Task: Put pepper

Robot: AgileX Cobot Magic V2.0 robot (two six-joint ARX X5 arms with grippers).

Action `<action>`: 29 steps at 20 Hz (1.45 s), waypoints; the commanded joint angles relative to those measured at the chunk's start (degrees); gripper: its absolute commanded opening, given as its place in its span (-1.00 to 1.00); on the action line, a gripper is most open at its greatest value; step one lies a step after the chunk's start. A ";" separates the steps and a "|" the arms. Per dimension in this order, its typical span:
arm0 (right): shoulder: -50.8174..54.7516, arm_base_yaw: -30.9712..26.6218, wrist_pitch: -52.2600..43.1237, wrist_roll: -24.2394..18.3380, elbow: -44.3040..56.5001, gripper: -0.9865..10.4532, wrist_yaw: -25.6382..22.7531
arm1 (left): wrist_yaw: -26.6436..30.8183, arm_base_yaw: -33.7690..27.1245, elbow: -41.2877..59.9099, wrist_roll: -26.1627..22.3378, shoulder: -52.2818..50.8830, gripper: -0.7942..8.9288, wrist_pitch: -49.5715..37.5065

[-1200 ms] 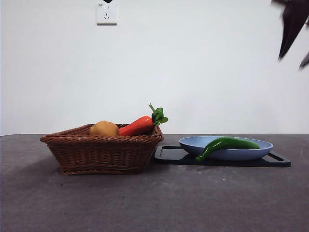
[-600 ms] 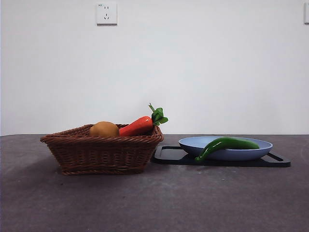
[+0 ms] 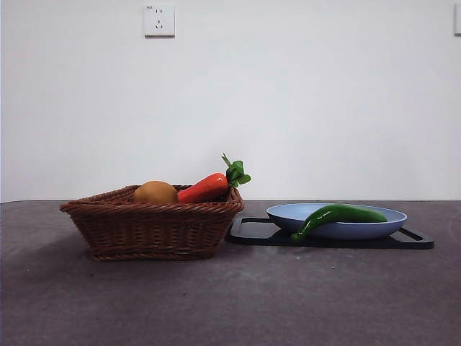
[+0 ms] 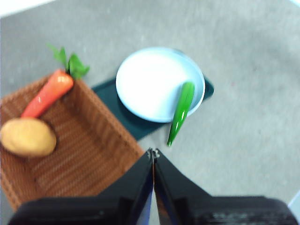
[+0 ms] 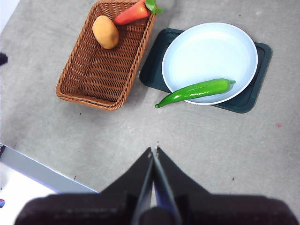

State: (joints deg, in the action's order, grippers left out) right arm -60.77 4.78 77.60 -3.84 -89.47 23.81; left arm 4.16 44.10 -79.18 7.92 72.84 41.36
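The green pepper (image 3: pixel 337 217) lies across the rim of a light blue plate (image 3: pixel 389 225), its pointed tip hanging over the plate's edge. It also shows in the left wrist view (image 4: pixel 180 112) and the right wrist view (image 5: pixel 194 92). The plate stands on a dark tray (image 3: pixel 252 232). My left gripper (image 4: pixel 153 152) is shut and empty, high above the basket's edge. My right gripper (image 5: pixel 153 151) is shut and empty, high above the table, well back from the pepper. Neither gripper shows in the front view.
A brown wicker basket (image 3: pixel 151 229) stands left of the tray, holding a potato (image 3: pixel 155 192) and an orange carrot (image 3: pixel 204 188) with green leaves resting on its rim. A white wall socket (image 3: pixel 159 19) is on the wall behind.
A dark arm tip at the front view's top right corner one second ago has left the picture. The pepper, plate and basket have not moved.
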 commanded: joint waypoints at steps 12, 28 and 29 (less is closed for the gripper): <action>-0.42 0.07 0.92 0.35 -1.05 -0.81 -0.13 | 11.82 -15.32 -0.61 -10.08 -11.19 -0.82 -14.91; -0.46 0.07 0.92 0.35 -1.05 -0.81 -0.13 | 4.39 -44.98 48.59 -9.53 -54.73 -0.82 -37.68; -0.46 0.07 0.92 0.35 -1.05 -0.81 -0.13 | 4.44 -44.98 52.30 -9.22 -57.20 -0.82 -37.70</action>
State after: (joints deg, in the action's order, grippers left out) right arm -60.77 4.78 77.60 -3.84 -89.47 23.81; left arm 8.75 -0.64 -26.89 -2.28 16.01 4.43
